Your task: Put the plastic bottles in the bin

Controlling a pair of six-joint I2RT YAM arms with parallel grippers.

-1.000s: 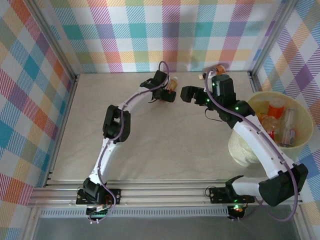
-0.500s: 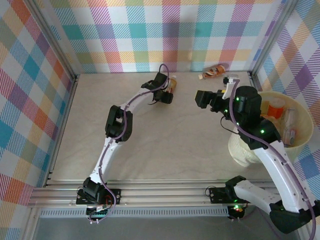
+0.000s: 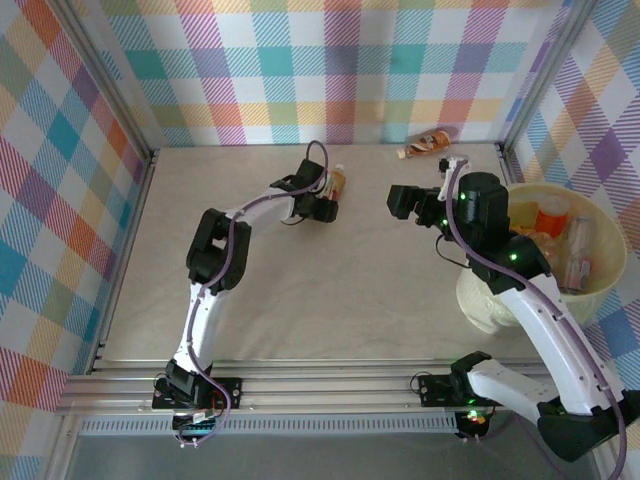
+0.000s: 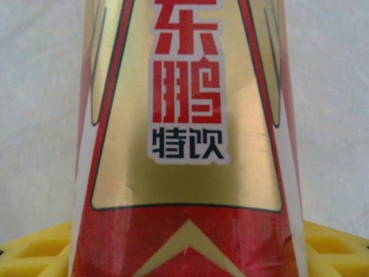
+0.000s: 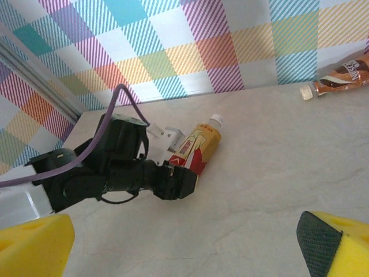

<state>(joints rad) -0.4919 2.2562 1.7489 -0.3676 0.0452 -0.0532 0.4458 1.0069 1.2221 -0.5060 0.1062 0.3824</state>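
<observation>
Now | left arm (image 3: 215, 252) outstretched, left claw (image 3: 326, 200) clamped on bottle (image 3: 337, 181) | right claw (image 3: 398, 202) apart

Top camera looks steeply down on table (image 3: 300, 290) from high behind; left wrist camera sits hard against gold-red bottle (image 4: 184, 144) between left pincer (image 5: 185, 164) pads; right wrist camera, farther off, views both obliquely, sharing them with top.
</observation>
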